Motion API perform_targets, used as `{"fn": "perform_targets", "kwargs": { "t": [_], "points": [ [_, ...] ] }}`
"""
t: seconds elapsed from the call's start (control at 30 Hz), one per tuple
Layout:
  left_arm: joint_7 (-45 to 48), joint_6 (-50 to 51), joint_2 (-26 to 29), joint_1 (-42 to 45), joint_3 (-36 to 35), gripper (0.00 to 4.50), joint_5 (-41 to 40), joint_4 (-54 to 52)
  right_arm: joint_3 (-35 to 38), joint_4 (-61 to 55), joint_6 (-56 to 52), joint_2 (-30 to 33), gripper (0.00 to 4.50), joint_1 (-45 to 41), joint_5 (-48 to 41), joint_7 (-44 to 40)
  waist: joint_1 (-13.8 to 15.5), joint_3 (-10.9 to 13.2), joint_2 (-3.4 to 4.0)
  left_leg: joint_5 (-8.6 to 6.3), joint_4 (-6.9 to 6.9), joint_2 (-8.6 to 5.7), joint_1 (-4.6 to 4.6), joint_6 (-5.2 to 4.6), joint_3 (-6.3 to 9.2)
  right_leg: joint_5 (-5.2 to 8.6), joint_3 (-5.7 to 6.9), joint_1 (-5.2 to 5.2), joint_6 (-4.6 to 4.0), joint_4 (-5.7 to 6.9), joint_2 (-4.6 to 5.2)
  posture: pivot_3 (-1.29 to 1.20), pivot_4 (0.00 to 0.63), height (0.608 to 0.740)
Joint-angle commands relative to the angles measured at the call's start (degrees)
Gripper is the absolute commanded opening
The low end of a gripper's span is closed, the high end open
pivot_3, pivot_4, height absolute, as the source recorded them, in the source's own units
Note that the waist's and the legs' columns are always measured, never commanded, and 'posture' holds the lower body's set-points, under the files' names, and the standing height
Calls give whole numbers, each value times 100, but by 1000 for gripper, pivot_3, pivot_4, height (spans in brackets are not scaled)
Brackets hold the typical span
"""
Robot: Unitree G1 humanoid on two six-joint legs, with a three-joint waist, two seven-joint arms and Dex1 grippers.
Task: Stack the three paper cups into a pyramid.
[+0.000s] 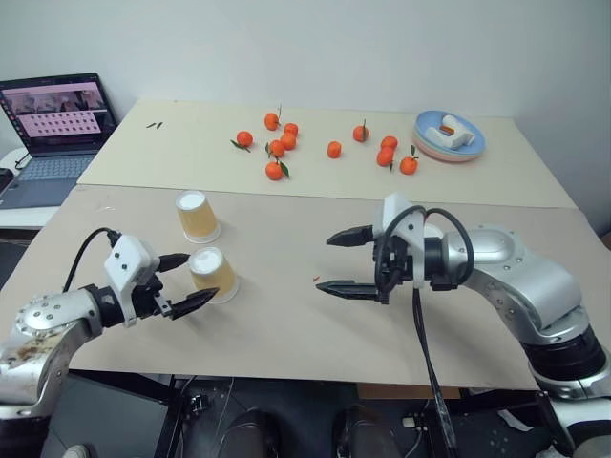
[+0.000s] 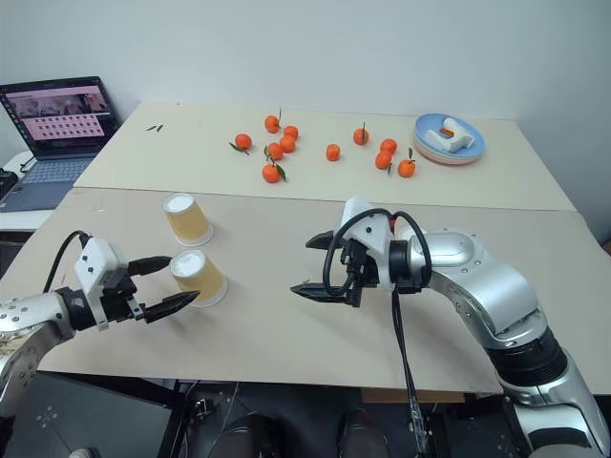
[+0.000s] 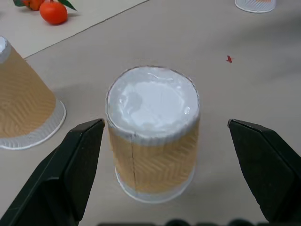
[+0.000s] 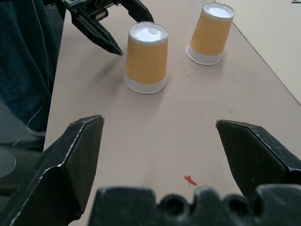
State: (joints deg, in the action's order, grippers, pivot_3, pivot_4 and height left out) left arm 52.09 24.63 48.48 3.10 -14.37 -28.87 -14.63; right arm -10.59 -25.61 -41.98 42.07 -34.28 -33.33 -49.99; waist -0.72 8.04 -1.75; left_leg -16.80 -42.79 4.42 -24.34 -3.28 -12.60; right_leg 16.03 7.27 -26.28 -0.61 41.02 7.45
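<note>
Two tan paper cups stand upside down on the left of the table, the near one [image 1: 212,274] and the far one [image 1: 198,217] a little apart. My left gripper [image 1: 199,278] is open, low over the table. Its fingertips reach the near cup's [image 3: 153,136] left side, one on each side, without touching it. My right gripper [image 1: 325,261] is open and empty over the middle of the table, pointing left toward both cups [image 4: 146,59]. The rim of what looks like a third cup [image 3: 256,4] shows beyond a red speck [image 3: 229,59]. In the eye views the right gripper covers that spot.
Several tangerines [image 1: 277,148] lie scattered on the far table. A blue plate [image 1: 427,141] holding a white object sits at the back right. An open laptop [image 1: 57,119] stands at the far left. The table's front edge [image 1: 286,367] runs below both grippers.
</note>
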Motion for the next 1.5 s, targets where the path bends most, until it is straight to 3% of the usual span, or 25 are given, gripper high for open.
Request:
{"fn": "perform_targets", "kwargs": {
  "t": [0.03, 0.37, 0.5, 0.57, 0.6, 0.83, 1.07, 1.3, 1.47, 1.5],
  "points": [
    [87, -241, -74, 349, 242, 4500, 180, 123, 264, -259, -2, 13, 4456, 62, 2, 94, 0, 0, 0, 0, 0, 0, 0, 0, 0, 0, 0, 0, 0, 0, -1, 0, 150, 686],
    [199, -387, -232, 647, 482, 4500, 319, 406, 381, -371, -25, 63, 4456, 166, 44, 203, -16, 0, 0, 0, -1, 1, 1, 0, -1, 1, -2, 0, 1, 1, -3, 0, 150, 686],
    [156, -388, -292, 742, 479, 3451, 347, 468, 382, -350, -7, 89, 4500, 194, 102, 222, -10, 0, 0, 0, -2, 1, 1, -1, 0, 1, -1, 1, 1, 1, -2, 0, 150, 686],
    [177, -383, -284, 754, 500, 2660, 369, 472, 381, -341, -8, 94, 4500, 200, 118, 213, -10, 0, 0, 1, -2, 0, 1, -1, 0, 1, -1, 1, 1, 1, -2, 0, 150, 686],
    [181, -372, -278, 760, 510, 2523, 373, 471, 380, -341, -8, 95, 4500, 199, 122, 210, -10, 0, 0, 1, -2, 1, 1, -1, 0, 1, -1, 1, 1, 1, -2, 0, 150, 686],
    [248, -284, -343, 1148, 720, 2523, 409, 510, 426, -246, 25, 73, 4500, 138, 213, 268, -3, 0, 0, 1, -2, 0, 1, -1, -1, 1, -1, 1, 2, 2, -3, 0, 150, 686],
    [647, 85, -984, 2545, 1657, 2523, 226, 478, 528, 112, 155, 10, 4500, -54, 547, 534, 43, 0, -2, 1, -9, -8, -4, -2, 1, 0, 2, 5, 6, 2, -2, 0, 150, 686],
    [1119, -1027, -1893, 3829, 2917, 2523, 1370, 2242, 636, -90, 22, 30, 4500, 54, 526, 577, -2, 0, -2, 2, -9, -23, -5, -3, -1, 6, 4, 5, 16, 6, -6, 0, 150, 686],
    [1352, -1548, -2057, 3982, 3049, 2523, 1665, 2930, 827, -357, -158, 95, 4500, 141, 415, 643, -50, 0, -1, 2, -5, -14, -3, -3, -1, 7, -1, 0, 15, 6, -10, 0, 150, 686],
    [1390, -1624, -2070, 3981, 3044, 3523, 1702, 2994, 859, -385, -188, 101, 4500, 151, 405, 660, -39, 0, -1, 2, -5, -14, -4, -3, -1, 7, 0, -1, 15, 6, -10, 0, 150, 686]
  ]
}}
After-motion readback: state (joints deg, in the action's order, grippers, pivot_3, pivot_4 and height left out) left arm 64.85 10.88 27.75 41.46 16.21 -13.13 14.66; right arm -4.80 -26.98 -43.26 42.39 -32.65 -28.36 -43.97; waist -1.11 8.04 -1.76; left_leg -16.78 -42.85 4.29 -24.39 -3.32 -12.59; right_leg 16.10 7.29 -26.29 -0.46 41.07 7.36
